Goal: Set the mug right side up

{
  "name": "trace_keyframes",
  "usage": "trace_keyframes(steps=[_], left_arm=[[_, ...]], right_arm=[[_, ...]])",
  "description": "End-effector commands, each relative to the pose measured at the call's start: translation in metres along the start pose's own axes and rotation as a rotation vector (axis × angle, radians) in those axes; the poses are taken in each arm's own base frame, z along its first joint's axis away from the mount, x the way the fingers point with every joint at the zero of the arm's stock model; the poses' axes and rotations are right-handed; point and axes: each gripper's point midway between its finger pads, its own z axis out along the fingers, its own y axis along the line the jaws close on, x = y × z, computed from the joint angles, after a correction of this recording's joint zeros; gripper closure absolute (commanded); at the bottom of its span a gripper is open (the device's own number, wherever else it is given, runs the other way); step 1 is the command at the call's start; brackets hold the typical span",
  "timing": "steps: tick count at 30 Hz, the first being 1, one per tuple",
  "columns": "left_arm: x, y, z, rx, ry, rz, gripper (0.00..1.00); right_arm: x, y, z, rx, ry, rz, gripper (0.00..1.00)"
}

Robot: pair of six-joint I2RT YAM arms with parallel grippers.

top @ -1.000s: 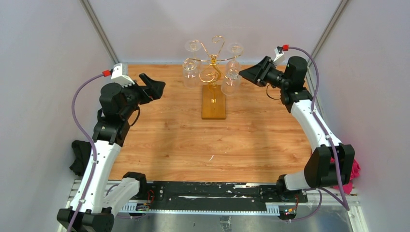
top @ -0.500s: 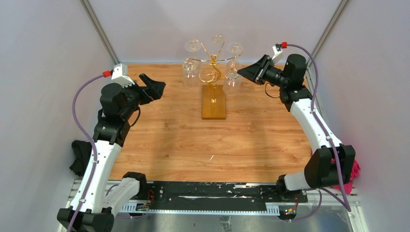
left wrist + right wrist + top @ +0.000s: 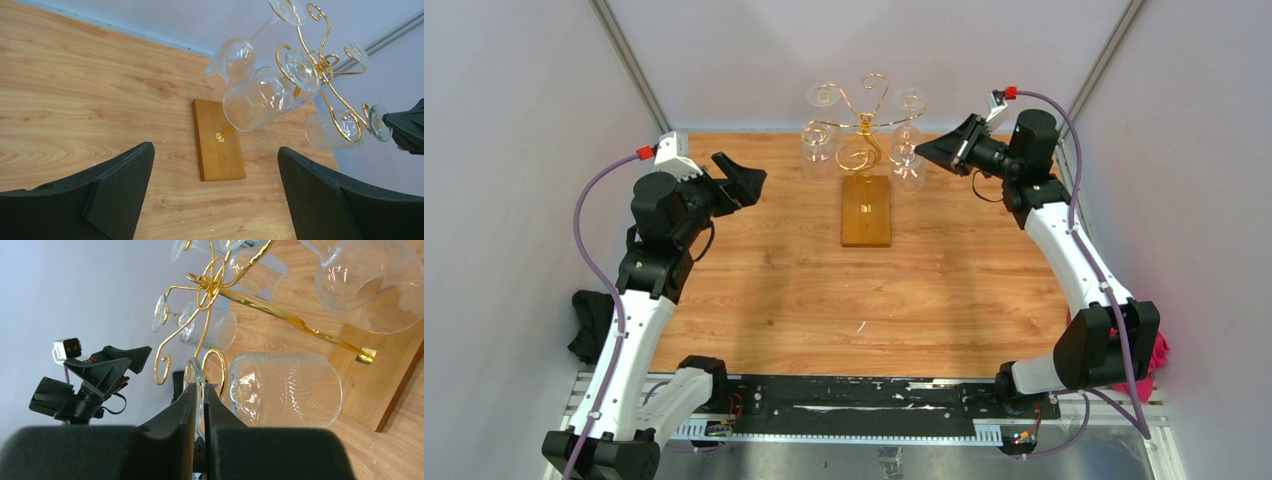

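Gold rack point(image 3: 864, 130) holds glasses point(image 3: 819, 150) upside down. One glass point(image 3: 285, 387) has its foot pinched in the right gripper point(image 3: 200, 390); the left gripper point(image 3: 215, 150) hangs spread wide, empty.

Right wrist view: the lower part of a glass foot point(image 3: 194, 371) vanishes into the thin slit of the right gripper point(image 3: 200, 390); whether its dark fingers point(image 3: 170, 440) press it cannot be told. A glass bowl point(image 3: 370, 285) at the upper right is cut by the frame's edge. Left wrist view: the left gripper point(image 3: 215, 148) runs off the bottom edge. From above, a dark bundle point(image 3: 584, 325) and a pink cloth point(image 3: 1162, 350) sit half hidden at the sides.
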Motion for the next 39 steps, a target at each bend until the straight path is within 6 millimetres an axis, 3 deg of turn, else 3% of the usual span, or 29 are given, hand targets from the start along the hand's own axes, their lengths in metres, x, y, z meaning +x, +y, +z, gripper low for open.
trace_keyframes(steps=[1, 9, 31, 39], left_arm=[[-0.001, -0.002, -0.002, 0.008, -0.015, 0.003, 0.0], [0.0, 0.0, -0.001, 0.002, -0.012, 0.004, 0.0], [0.003, 0.002, 0.002, 0.001, -0.005, 0.001, 0.01], [0.005, 0.001, 0.005, 0.01, 0.002, -0.012, 0.01]], right_arm=[[0.001, 0.009, 0.003, -0.002, 0.012, 0.054, 1.0], [0.005, 0.011, 0.001, -0.027, -0.007, 0.15, 1.0], [-0.001, 0.049, -0.01, -0.128, -0.01, 0.145, 1.0], [0.0, 0.05, -0.01, -0.136, 0.002, 0.146, 1.0]])
